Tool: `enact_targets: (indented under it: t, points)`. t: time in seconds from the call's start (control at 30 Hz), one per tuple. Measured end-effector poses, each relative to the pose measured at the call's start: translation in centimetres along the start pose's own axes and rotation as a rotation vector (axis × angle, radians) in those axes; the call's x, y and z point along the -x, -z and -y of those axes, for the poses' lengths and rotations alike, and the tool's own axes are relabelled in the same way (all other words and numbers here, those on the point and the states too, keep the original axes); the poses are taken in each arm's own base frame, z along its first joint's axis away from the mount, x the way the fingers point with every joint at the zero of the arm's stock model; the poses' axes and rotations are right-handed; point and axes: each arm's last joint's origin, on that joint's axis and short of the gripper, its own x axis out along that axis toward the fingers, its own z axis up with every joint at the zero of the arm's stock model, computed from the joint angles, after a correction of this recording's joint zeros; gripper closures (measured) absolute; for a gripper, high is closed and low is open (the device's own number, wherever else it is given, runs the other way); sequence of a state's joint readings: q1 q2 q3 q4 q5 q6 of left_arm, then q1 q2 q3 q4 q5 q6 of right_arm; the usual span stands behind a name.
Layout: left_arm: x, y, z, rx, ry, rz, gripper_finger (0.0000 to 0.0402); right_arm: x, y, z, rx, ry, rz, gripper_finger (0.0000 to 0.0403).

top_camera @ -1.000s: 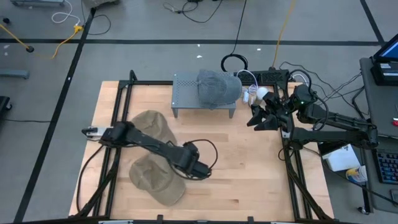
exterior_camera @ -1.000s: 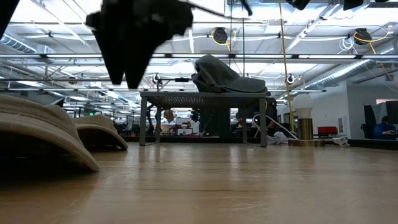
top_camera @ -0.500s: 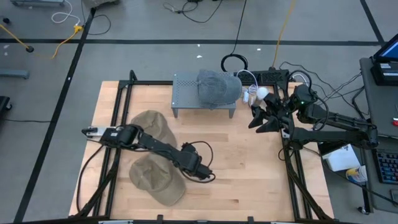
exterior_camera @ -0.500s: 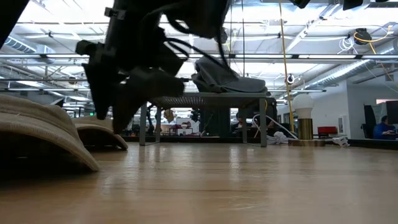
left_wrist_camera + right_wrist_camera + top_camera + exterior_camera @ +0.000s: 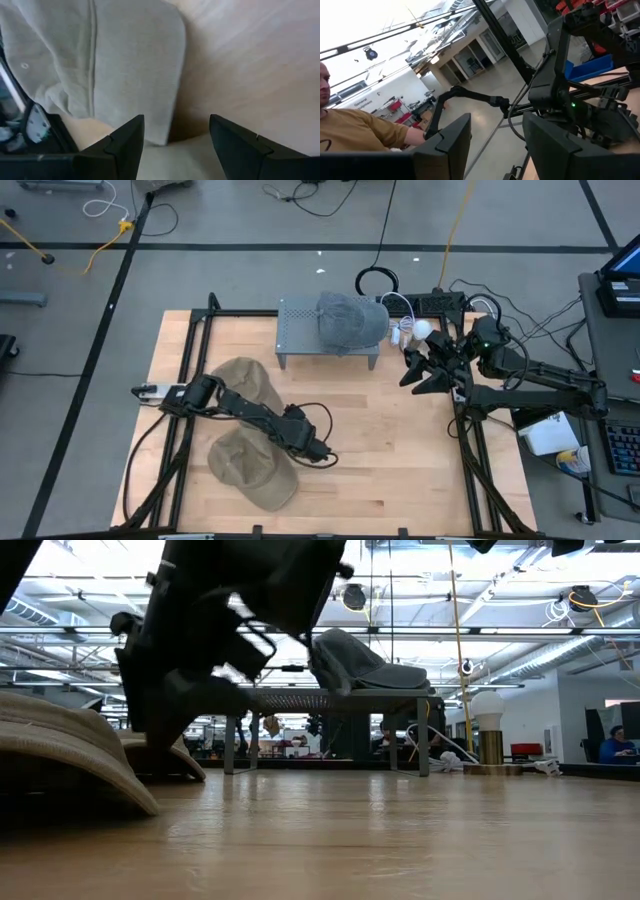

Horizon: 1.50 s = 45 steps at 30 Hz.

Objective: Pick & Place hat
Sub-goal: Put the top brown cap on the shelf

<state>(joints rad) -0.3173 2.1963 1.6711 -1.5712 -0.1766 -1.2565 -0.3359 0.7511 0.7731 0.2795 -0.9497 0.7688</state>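
Note:
Two tan hats lie on the wooden table: one at the near left (image 5: 250, 470) and one behind it (image 5: 245, 383); both show at the left of the low view (image 5: 60, 755) (image 5: 165, 752). A grey hat (image 5: 350, 320) sits on a grey metal rack (image 5: 295, 330) at the far middle. My left gripper (image 5: 313, 454) is open and empty, low over the table by the tan hats; the far one's cloth fills the left of its wrist view (image 5: 115, 65). My right gripper (image 5: 408, 372) is open and empty at the right, beside the rack.
Black frame rails run along the table's left edge (image 5: 185, 370) and right edge (image 5: 470, 450). Cables and white parts (image 5: 415, 330) lie behind the right gripper. Bare wood (image 5: 390, 450) stretches between the tan hats and the right rail. A person shows in the right wrist view (image 5: 350, 130).
My left gripper has come down toward the table and shifted a little toward the tan hats, turning at the wrist as it went. It stays open. The hats and my right arm have kept still.

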Motion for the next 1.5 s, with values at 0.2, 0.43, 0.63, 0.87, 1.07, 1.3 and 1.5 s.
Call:
enact_targets:
  t: [0.2,0.43,0.63,0.87,1.07,1.3,1.5]
  points:
    - [-2.2,0.0,-0.5,-0.028,-0.084,-0.033,0.0172,0.0,0.0,0.0,0.030,-0.016,-0.016,0.0231]
    - [-3.0,-0.6,-0.9,-0.039,-0.115,-0.040,0.0172,0.0,0.1,-0.1,0.033,-0.021,-0.020,0.0231]
    - [-3.2,-1.3,-1.1,-0.026,-0.125,-0.011,0.0172,0.0,0.1,-0.1,0.033,-0.022,-0.021,0.0232]
    - [-3.2,-1.7,-1.3,0.015,-0.141,0.018,0.0251,0.0,0.1,-0.1,0.032,-0.051,-0.048,0.0232]
    - [-3.2,-1.7,-1.6,0.024,-0.174,0.043,0.0370,0.0,0.2,-0.2,0.030,-0.059,-0.055,0.0232]
    - [-3.2,-1.8,-1.5,0.031,-0.162,0.049,0.0380,0.0,0.2,-0.2,0.030,-0.058,-0.054,0.0232]
    - [-3.2,-1.9,-1.5,0.010,-0.152,0.036,0.0386,0.0,0.2,-0.2,0.030,-0.056,-0.053,0.0232]
